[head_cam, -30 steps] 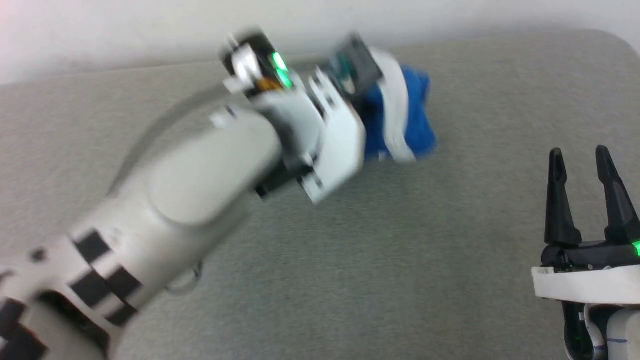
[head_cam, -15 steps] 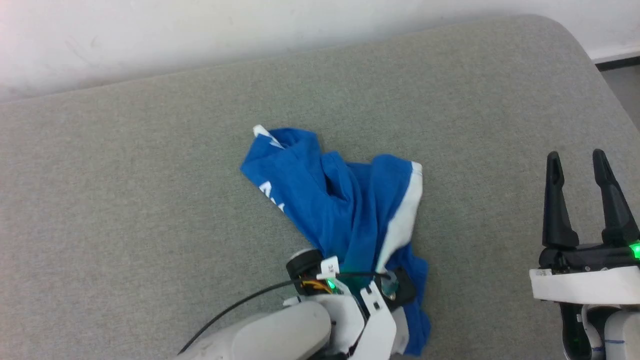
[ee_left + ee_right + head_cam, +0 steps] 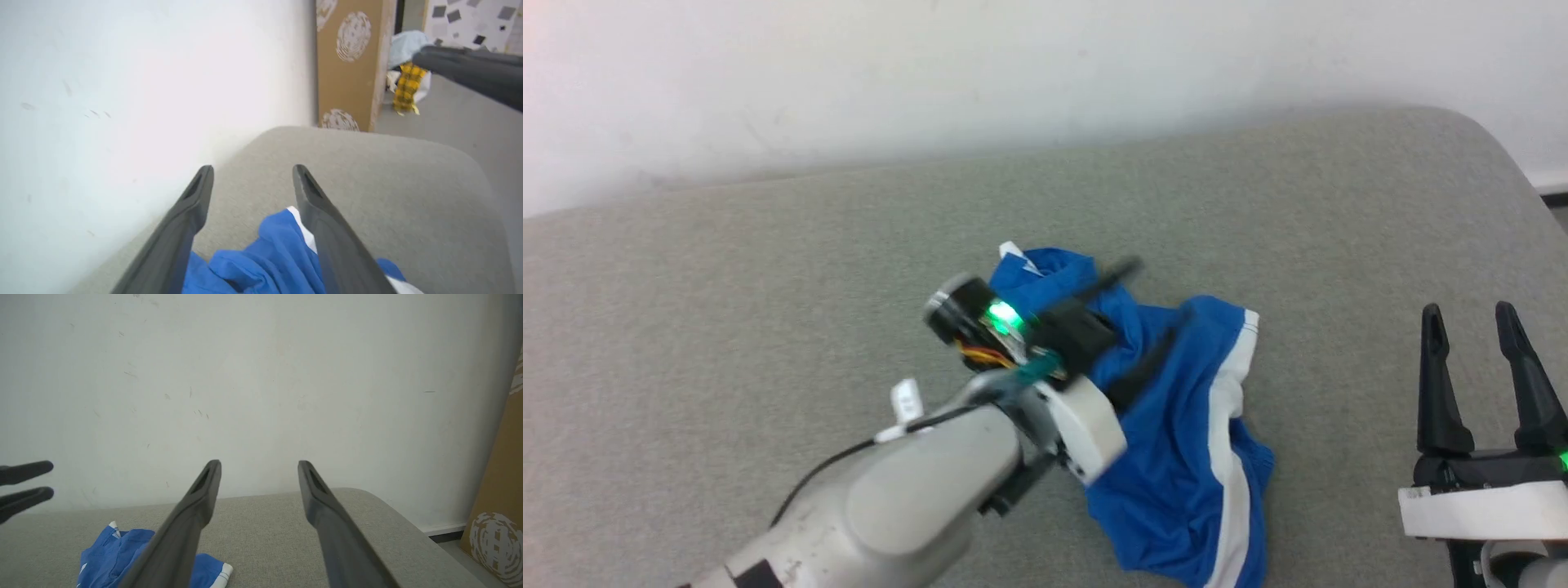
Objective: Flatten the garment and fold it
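- So, the bright blue thin-fabric shorts with white side stripes [image 3: 1168, 457] now lie loose on the grey woven cushion top [image 3: 768, 286]. They are partly opened out yet rumpled, with one white stripe running toward the near edge. A second ago they hung bunched from the left arm.
- The left gripper [image 3: 1160, 294] was clamped low on the cloth half a second ago and has let go. Its two dark fingers stand spread above the far part of the shorts, and the blue folds beneath them are not pinched.
- The right gripper [image 3: 1468, 314] waits well to the right, fingers apart and empty, as before.
- By my judgement the spreading pull is over but the flattening is not. The bunched middle likely needs fresh grasps at the corners.
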{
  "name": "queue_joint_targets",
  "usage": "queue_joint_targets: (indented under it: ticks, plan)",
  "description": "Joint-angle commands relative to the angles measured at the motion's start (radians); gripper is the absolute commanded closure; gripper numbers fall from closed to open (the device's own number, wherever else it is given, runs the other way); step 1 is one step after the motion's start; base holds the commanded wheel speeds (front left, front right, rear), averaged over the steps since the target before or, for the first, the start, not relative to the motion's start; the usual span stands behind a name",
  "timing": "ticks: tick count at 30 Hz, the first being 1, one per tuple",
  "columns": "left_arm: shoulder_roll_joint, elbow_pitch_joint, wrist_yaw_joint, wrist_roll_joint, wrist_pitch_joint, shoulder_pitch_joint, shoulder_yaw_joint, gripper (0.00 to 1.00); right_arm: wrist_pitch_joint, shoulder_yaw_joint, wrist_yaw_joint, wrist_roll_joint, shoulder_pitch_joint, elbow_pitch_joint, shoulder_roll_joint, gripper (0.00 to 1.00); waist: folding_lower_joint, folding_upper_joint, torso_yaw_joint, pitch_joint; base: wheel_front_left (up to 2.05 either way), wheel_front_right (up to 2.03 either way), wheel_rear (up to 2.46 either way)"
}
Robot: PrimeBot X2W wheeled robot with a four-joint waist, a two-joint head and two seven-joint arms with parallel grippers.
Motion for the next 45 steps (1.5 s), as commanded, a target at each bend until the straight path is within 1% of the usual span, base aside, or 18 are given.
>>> queue_joint_targets:
  ticks: [1,2,4,6,8,11,14,17,19,23,25,27,31,34,38,42,45]
  plan:
    - [0.011,-0.005,0.022,0.006,-0.025,0.004,0.018,0.0,-0.005,-0.002,-0.001,-0.006,0.011,-0.003,0.003,0.0,0.0,0.0001,0.033,-0.028,0.0,0.0,0.0]
    - [0.018,-0.012,0.057,0.012,-0.063,0.015,0.044,0.0,-0.005,-0.003,-0.001,-0.006,0.014,-0.003,0.003,0.0,0.0,0.0001,0.039,-0.031,0.0,0.0,0.0]
    - [0.032,-0.024,0.131,0.026,-0.106,0.043,0.102,0.0,-0.005,-0.006,-0.001,-0.005,0.018,-0.002,0.003,0.0,0.0,0.0001,0.049,-0.035,0.0,0.0,0.0]
    - [0.045,-0.047,0.207,0.04,-0.122,0.082,0.169,0.0,-0.005,-0.012,-0.001,-0.004,0.021,-0.002,0.003,0.0,0.0,0.0001,0.06,-0.037,0.0,0.0,0.0]
    - [0.056,-0.106,0.28,0.076,-0.125,0.127,0.254,0.0,-0.005,-0.019,-0.001,-0.002,0.023,-0.003,0.003,0.0,0.0,0.0001,0.07,-0.035,0.0,0.0,0.0]
    - [0.073,-0.197,0.358,0.136,-0.126,0.224,0.388,0.0,-0.005,-0.024,-0.001,-0.002,0.022,-0.001,0.003,0.0,0.0,0.0001,0.077,-0.033,0.0,0.0,0.0]
    - [0.081,-0.269,0.397,0.19,-0.126,0.329,0.514,0.0,-0.005,-0.028,-0.001,-0.003,0.021,0.002,0.003,0.0,0.0,0.0001,0.081,-0.032,0.0,0.0,0.0]
    - [0.066,-0.336,0.411,0.241,-0.126,0.43,0.629,0.0,-0.005,-0.031,-0.001,-0.002,0.022,0.005,0.003,0.0,0.0,0.0001,0.083,-0.031,0.0,0.0,0.0]
    - [0.049,-0.364,0.407,0.272,-0.126,0.5,0.689,0.0,-0.005,-0.034,-0.001,-0.001,0.024,0.01,0.003,0.0,0.0,0.0001,0.084,-0.033,0.0,0.0,0.0]
    - [0.001,-0.361,0.388,0.318,-0.126,0.634,0.777,0.0,-0.005,-0.037,-0.001,0.001,0.035,0.022,0.003,0.0,0.0,0.0001,0.085,-0.041,0.0,0.0,0.0]
    - [-0.024,-0.346,0.366,0.333,-0.126,0.691,0.806,0.0,-0.005,-0.035,-0.001,0.001,0.043,0.029,0.003,0.0,0.0,0.0001,0.085,-0.047,0.0,0.0,0.0]
    - [-0.05,-0.343,0.339,0.343,-0.126,0.731,0.839,0.0,-0.005,-0.032,-0.001,-0.001,0.05,0.034,0.003,0.0,0.0,0.0001,0.086,-0.051,0.0,0.0,0.0]
    - [-0.093,-0.339,0.257,0.36,-0.126,0.765,0.884,0.0,-0.005,-0.029,-0.001,-0.003,0.057,0.037,0.003,0.0,0.0,0.0001,0.083,-0.053,0.0,0.0,0.0]
    - [-0.1,-0.334,0.181,0.387,-0.126,0.71,0.895,0.0,-0.005,-0.03,-0.001,-0.003,0.052,0.037,0.003,0.0,0.0,0.0001,0.08,-0.049,0.0,0.0,0.0]
    - [-0.09,-0.298,0.069,0.409,-0.126,0.554,0.886,0.0,-0.005,-0.021,-0.001,-0.008,0.035,0.035,0.003,0.0,0.0,0.0001,0.063,-0.04,0.0,0.0,0.0]
    - [-0.069,-0.169,-0.04,0.42,-0.126,0.37,0.851,0.0,-0.005,-0.016,-0.001,-0.007,0.018,0.03,0.003,0.0,0.0,0.0001,0.031,-0.022,0.0,0.0,0.0]
    - [-0.071,-0.047,-0.113,0.42,-0.117,0.231,0.808,0.0,-0.005,-0.02,-0.001,-0.004,0.007,0.029,0.003,0.0,0.0,0.0001,0.005,-0.004,0.0,0.0,0.0]
